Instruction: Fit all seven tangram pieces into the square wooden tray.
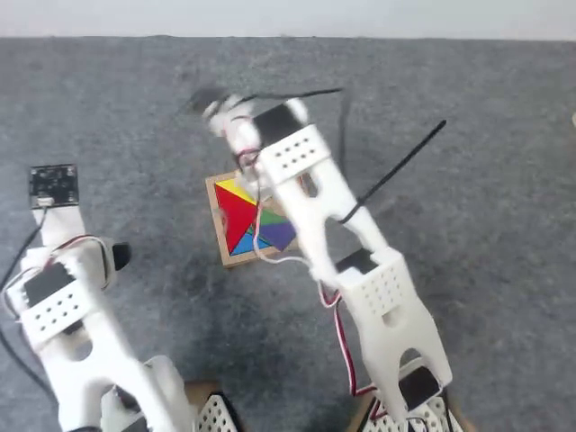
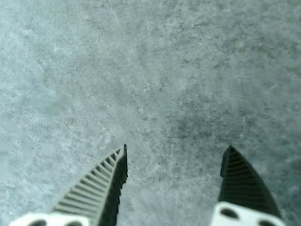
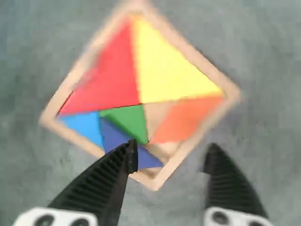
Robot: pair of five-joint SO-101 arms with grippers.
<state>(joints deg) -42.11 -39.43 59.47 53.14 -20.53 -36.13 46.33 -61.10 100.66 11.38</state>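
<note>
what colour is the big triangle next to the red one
The triangle is yellow, clearest in right wrist view.

We seem to be in a robotics lab: a table [image 1: 486,108] covered in grey felt-like fabric, a left arm [image 1: 72,324] and right arm [image 1: 387,297] of white plastic, loose wires [image 1: 342,337], a bare circuit board [image 1: 52,184], and a plain pale wall [image 1: 288,18].

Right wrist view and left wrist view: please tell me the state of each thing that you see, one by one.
Red piece: in tray, flat.
Yellow piece: in tray, flat.
Orange piece: in tray, flat.
Green piece: in tray, flat.
Light blue piece: in tray, flat.
Dark blue piece: in tray, flat.
Tray: on carpet, not full; bare wood between green and orange.
Left pincer: open, empty, over carpet.
Right pincer: open, empty, over tray.
</note>
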